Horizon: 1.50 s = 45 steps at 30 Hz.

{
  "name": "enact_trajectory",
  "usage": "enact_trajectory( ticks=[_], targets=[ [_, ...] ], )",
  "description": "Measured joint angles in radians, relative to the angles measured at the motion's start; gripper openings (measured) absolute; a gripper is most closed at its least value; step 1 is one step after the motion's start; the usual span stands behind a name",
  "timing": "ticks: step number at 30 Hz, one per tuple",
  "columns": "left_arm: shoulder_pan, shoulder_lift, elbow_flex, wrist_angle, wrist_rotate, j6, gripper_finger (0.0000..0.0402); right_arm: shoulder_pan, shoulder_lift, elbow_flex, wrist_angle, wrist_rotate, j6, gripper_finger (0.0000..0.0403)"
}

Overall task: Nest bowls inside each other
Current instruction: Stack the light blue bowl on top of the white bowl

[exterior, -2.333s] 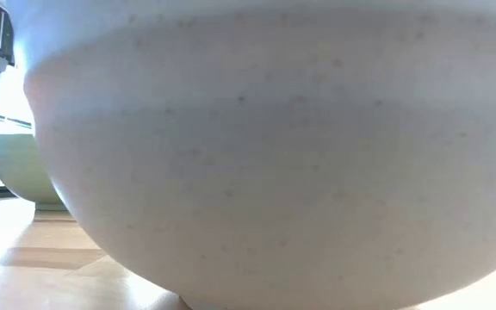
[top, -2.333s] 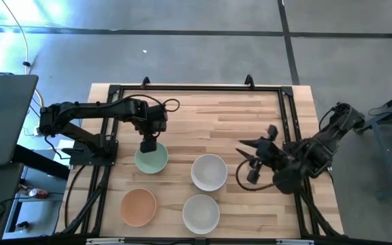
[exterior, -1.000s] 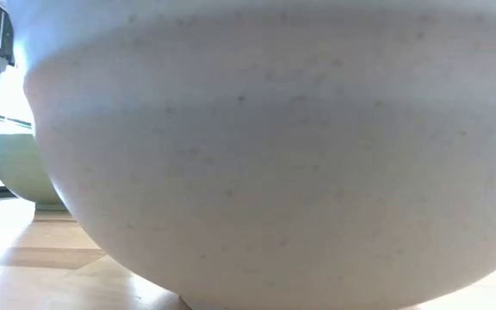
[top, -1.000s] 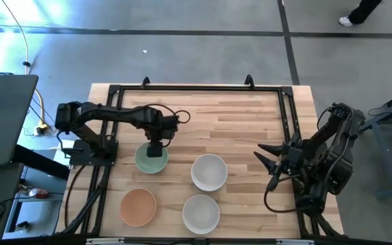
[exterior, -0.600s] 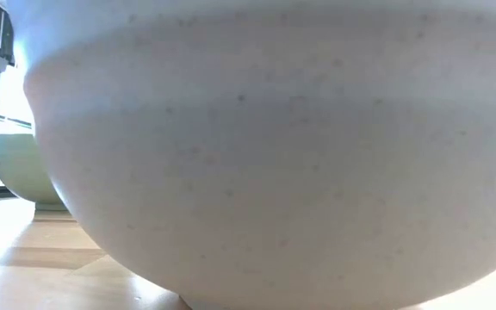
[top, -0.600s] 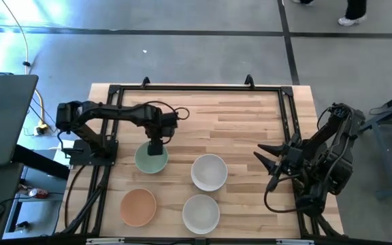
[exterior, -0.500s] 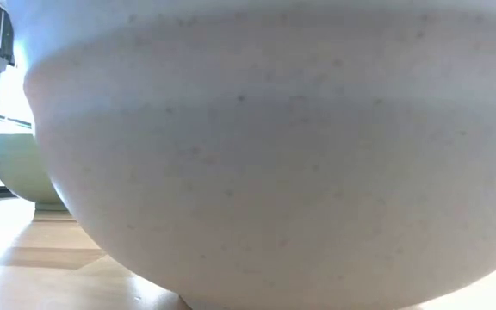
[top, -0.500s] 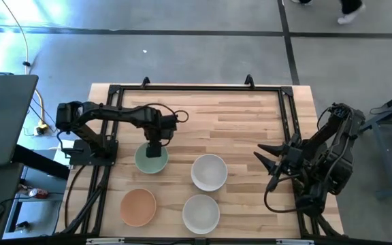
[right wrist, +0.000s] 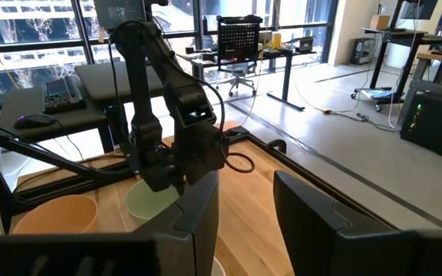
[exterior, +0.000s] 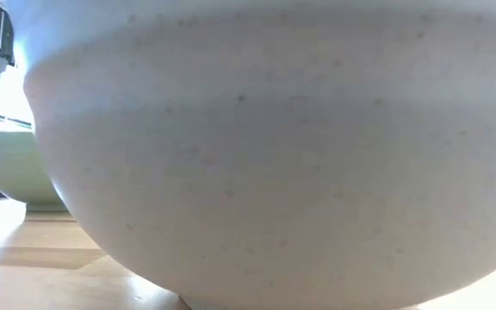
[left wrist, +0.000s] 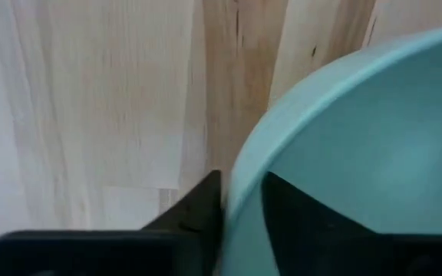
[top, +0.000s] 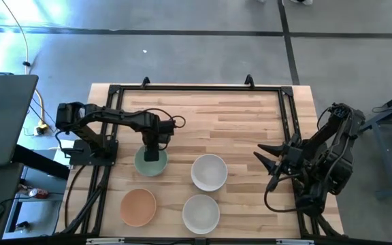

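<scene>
My left tool (top: 152,153) is down on the mint bowl (top: 151,163), at its far rim. The left wrist view shows one finger (left wrist: 194,211) outside the rim and the other inside, wall between them; both look to be against it, so I read this as a grip on the mint bowl.

Bowls, placed from the mint bowl, on the worktop (top: 237,116):
- peach bowl (top: 138,206): toward the front edge, slightly to my left, apart from it.
- first white bowl (top: 209,172): to my right, near, not touching.
- second white bowl (top: 201,213): front-right, directly in front of the first white one.
Nothing is nested; all four sit singly and upright.

Low view: the second white bowl's wall (exterior: 265,155) fills almost the whole picture, and the mint bowl (exterior: 20,168) shows at the edge behind it.

My right tool (top: 265,163) hangs over the worktop's right side, well apart from the mint bowl, beyond the first white bowl. Its fingers (right wrist: 198,203) stand parted, with nothing between them. Past them the right wrist view shows my left arm (right wrist: 156,100) over the mint bowl (right wrist: 148,201) and the peach bowl (right wrist: 52,215) beside it.
</scene>
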Motion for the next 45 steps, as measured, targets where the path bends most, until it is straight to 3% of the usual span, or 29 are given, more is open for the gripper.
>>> enact_trajectory(
  ticks=[3, 5, 15, 25, 32, 38, 45],
  targets=[
    [0.002, 0.000, 0.000, -0.001, 0.030, 0.008, 0.0019, 0.000, 0.000, 0.000, 0.000, 0.000, 0.001, 0.0119],
    [0.001, -0.001, 0.000, -0.001, 0.053, 0.012, 0.0009, 0.000, 0.000, 0.000, 0.000, 0.000, 0.002, 0.0119],
    [0.002, -0.001, 0.041, -0.056, 0.098, -0.012, 0.0002, -0.001, 0.000, 0.000, 0.000, 0.000, 0.005, 0.0119],
    [0.004, -0.001, 0.305, -0.237, 0.110, 0.012, 0.0001, -0.003, 0.000, 0.000, -0.005, 0.000, 0.006, 0.0119],
    [0.004, -0.001, 0.485, -0.268, 0.136, -0.012, 0.0000, -0.003, 0.000, 0.000, 0.005, -0.001, 0.006, 0.0119],
    [-0.013, 0.007, 0.560, -0.272, 0.135, -0.080, 0.0000, -0.003, 0.000, 0.000, 0.011, 0.000, 0.004, 0.0119],
    [-0.073, 0.111, 0.631, -0.276, 0.131, -0.116, 0.0000, -0.003, 0.000, 0.000, 0.010, -0.001, -0.002, 0.0119]
  ],
)
